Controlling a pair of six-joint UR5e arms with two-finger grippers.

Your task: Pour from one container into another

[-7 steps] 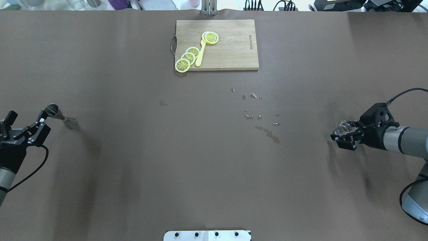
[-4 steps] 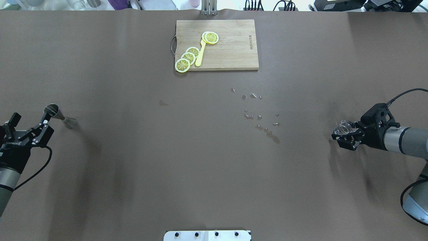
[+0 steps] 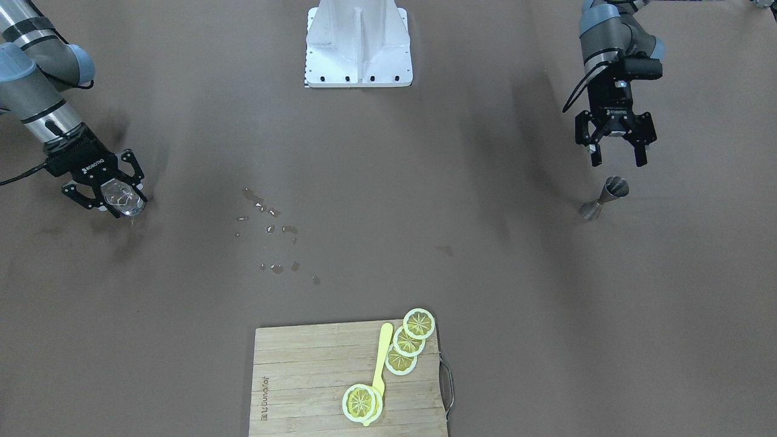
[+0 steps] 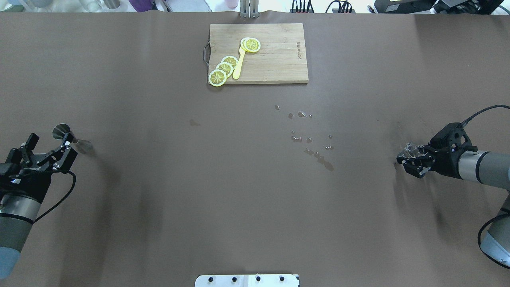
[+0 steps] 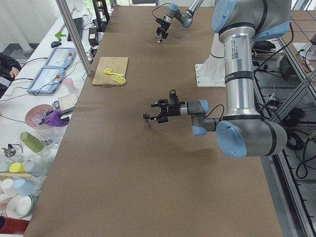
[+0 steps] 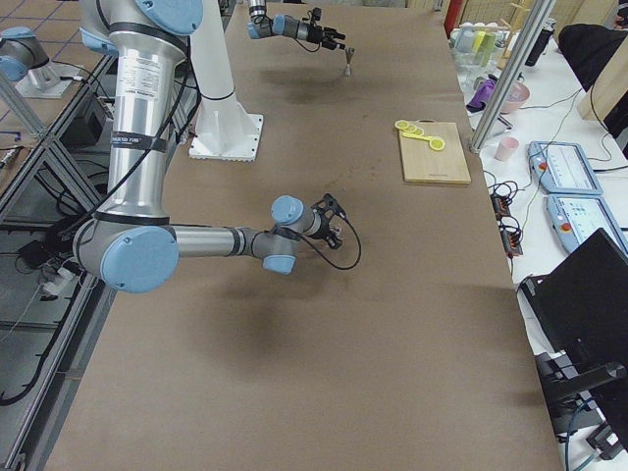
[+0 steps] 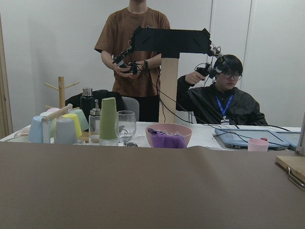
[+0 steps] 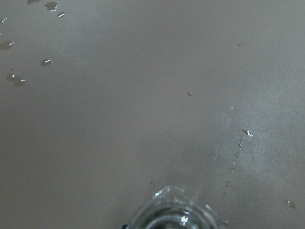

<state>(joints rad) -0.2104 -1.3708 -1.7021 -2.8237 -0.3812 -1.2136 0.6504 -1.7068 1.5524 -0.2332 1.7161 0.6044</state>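
We log jigger (image 3: pixel 604 198) upright just past the spread fingers of left gripper (image 3: pixel 617 162), untouched — well off the cutting board (image 3: pixel 303 376) | right gripper (image 3: pixel 123 205) clamps glass cup (image 3: pixel 118 194) | only right gripper low.

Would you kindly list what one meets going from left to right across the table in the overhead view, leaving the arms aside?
jigger → lemon slices → spilled droplets → glass cup
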